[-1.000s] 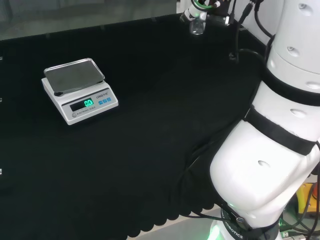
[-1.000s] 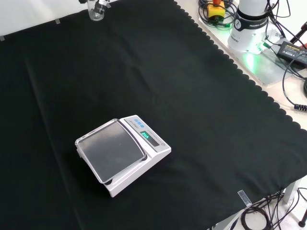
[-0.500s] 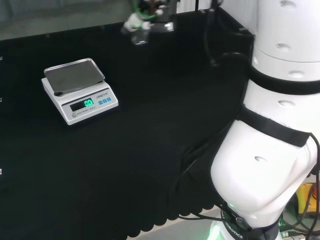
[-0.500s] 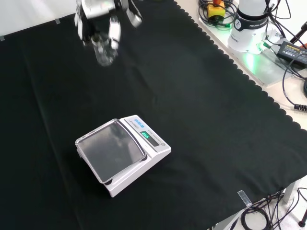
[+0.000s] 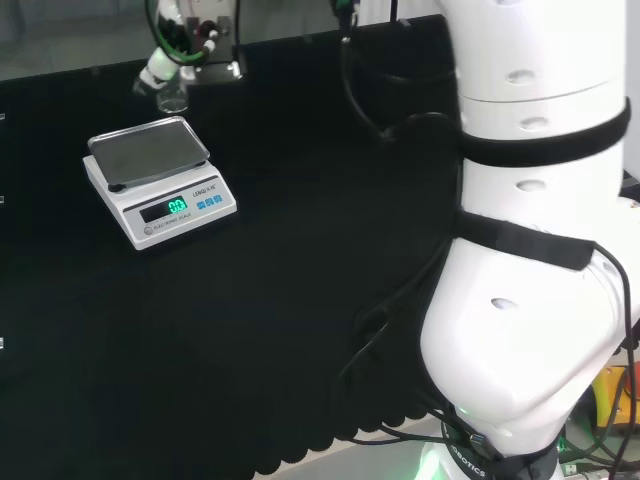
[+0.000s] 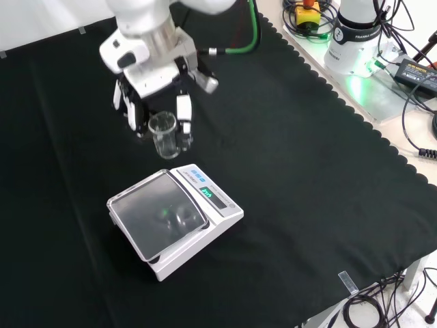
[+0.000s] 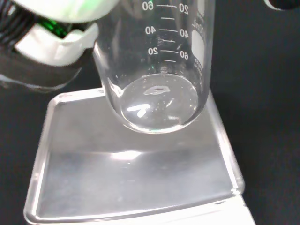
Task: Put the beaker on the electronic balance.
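A small clear glass beaker point(image 6: 164, 135) hangs upright in the air, and my hand point(image 6: 153, 82) is shut on it with fingers point(image 6: 184, 116) curled round its sides. In the front view it sits just above the far edge of the white electronic balance point(image 6: 175, 221). From the head view, the beaker point(image 5: 172, 92) and hand point(image 5: 190, 40) are beyond the balance point(image 5: 160, 181), slightly to its right. The wrist view looks past the beaker's marked wall and round base point(image 7: 157, 98) onto the shiny weighing pan point(image 7: 133, 173) below; a gap separates them.
The black cloth covers the bench around the balance. In the front view the arm's base point(image 6: 355, 41), a yellow box point(image 6: 306, 15) and cables point(image 6: 416, 68) lie off the cloth at the upper right. The big white arm links point(image 5: 530, 260) stand at the head view's right.
The hand has carried the beaker from the cloth's far corner towards the balance, leftward in the head view and downward in the front view. The balance has stayed still.
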`<control>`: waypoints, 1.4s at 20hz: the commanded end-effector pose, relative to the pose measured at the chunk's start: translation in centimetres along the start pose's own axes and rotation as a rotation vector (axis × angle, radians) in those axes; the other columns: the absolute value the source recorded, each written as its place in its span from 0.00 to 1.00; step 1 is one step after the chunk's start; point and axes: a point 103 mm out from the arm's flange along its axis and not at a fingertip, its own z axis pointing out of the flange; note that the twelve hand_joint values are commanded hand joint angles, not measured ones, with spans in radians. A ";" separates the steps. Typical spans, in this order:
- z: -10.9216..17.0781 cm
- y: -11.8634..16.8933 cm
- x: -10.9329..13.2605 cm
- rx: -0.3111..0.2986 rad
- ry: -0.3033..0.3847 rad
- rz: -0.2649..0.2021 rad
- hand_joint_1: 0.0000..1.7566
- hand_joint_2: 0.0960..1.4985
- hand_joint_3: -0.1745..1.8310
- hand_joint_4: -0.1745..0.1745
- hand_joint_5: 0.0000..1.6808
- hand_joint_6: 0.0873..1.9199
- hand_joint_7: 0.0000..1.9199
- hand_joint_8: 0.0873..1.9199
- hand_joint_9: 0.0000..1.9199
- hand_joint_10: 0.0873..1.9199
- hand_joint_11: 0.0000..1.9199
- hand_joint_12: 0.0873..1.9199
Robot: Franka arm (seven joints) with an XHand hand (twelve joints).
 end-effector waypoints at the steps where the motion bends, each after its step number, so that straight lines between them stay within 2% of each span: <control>1: 3.3 2.5 2.7 0.061 0.011 -0.041 0.67 0.29 0.51 1.00 0.84 0.23 0.92 0.17 0.89 0.12 0.50 0.58; 7: 5.0 5.2 3.2 0.075 0.026 -0.052 0.67 0.29 0.51 1.00 0.84 0.23 0.92 0.17 0.89 0.12 0.50 0.58; 14: 6.6 6.7 3.5 0.098 0.018 -0.067 0.67 0.29 0.52 1.00 0.84 0.23 0.92 0.17 0.89 0.12 0.50 0.58; 28: 9.4 7.0 2.6 0.085 0.042 -0.058 0.67 0.28 0.52 1.00 0.84 0.24 0.92 0.18 0.89 0.12 0.51 0.58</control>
